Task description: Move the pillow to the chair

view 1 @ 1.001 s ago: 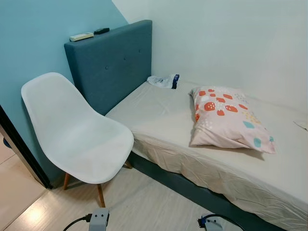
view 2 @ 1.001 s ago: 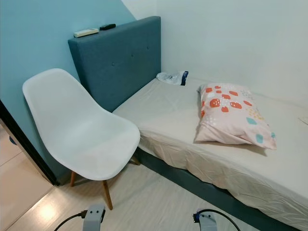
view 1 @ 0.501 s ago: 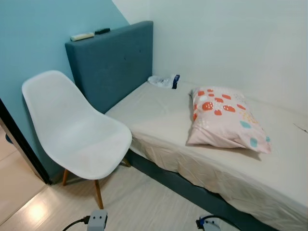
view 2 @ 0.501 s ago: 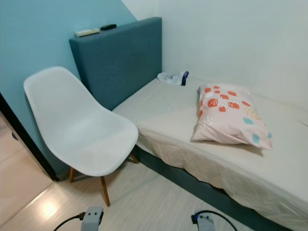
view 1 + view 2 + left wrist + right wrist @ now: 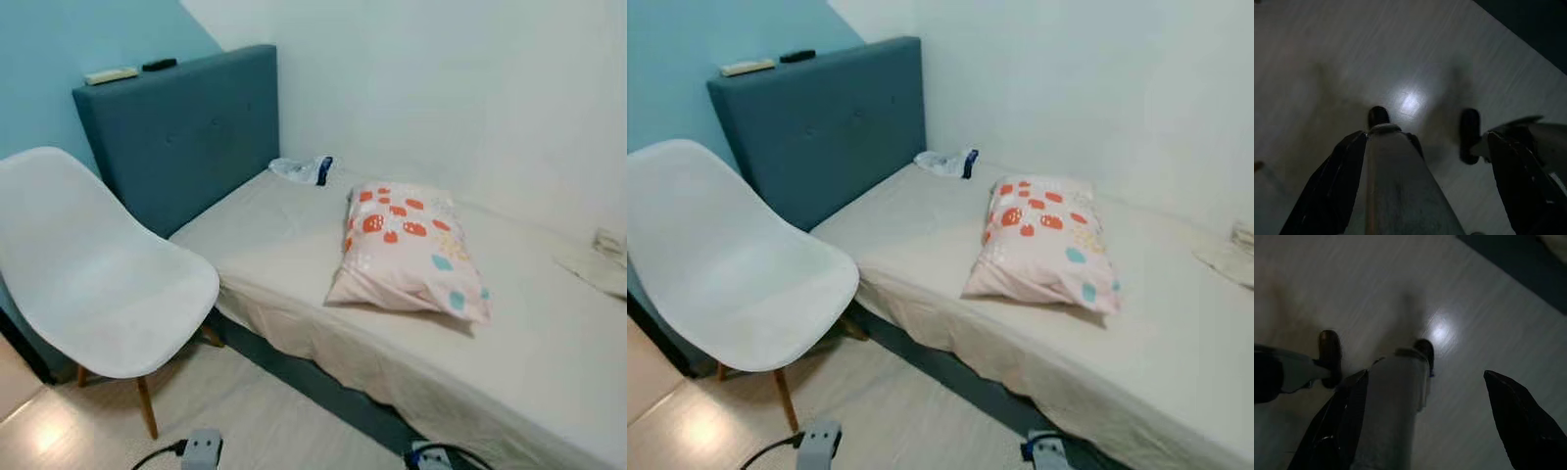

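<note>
My 2 hands hang low with fingers spread wide, holding nothing. The pink spotted pillow (image 5: 407, 247) lies ahead on the bed (image 5: 549, 343), nearer my right hand (image 5: 1415, 416). The white plastic chair (image 5: 98, 284) stands left.

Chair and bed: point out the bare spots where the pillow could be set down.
The chair seat is bare all over, bordered by the headboard. The mattress is bare between headboard and pillow. It is crowded by the plastic bag in the wall corner.
</note>
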